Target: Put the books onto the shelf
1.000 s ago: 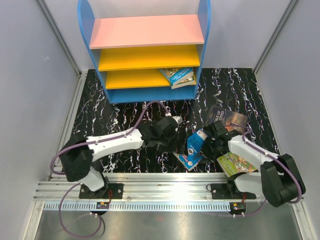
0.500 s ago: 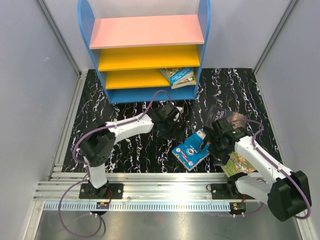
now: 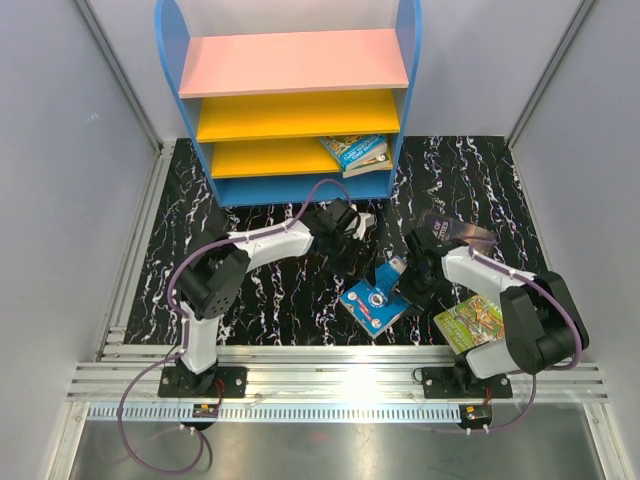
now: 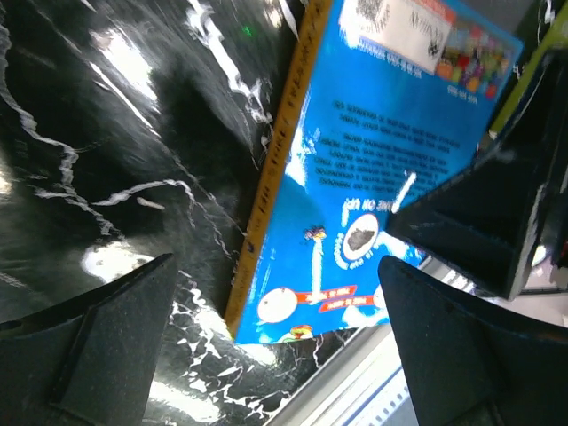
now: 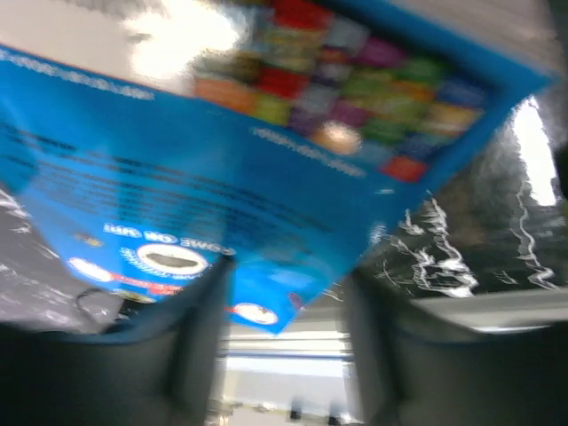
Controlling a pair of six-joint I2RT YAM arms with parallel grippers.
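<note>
One blue paperback (image 3: 375, 302) lies flat on the tabletop (image 3: 250, 300), well short of the shelf (image 3: 300, 60). Left gripper (image 4: 275, 262) gapes wide near it; right gripper (image 3: 408, 288) sits at its corner, grip unclear. Thin, light, floppy, prob. slippery: pinch near spine edge.

Shelf (image 3: 170, 40): one, comprising one pink board, two yellow boards, one blue base and two blue side panels.
Books: five in all. Two stacked books (image 3: 352, 150) lie at the right end of the lower yellow board. Three lie on the tabletop (image 3: 180, 210): one blue book (image 3: 372, 302), one dark book (image 3: 462, 232) far right, one lime-green book (image 3: 468, 322) near right.
Robot arms: two, left arm (image 3: 262, 245) and right arm (image 3: 482, 270).
</note>
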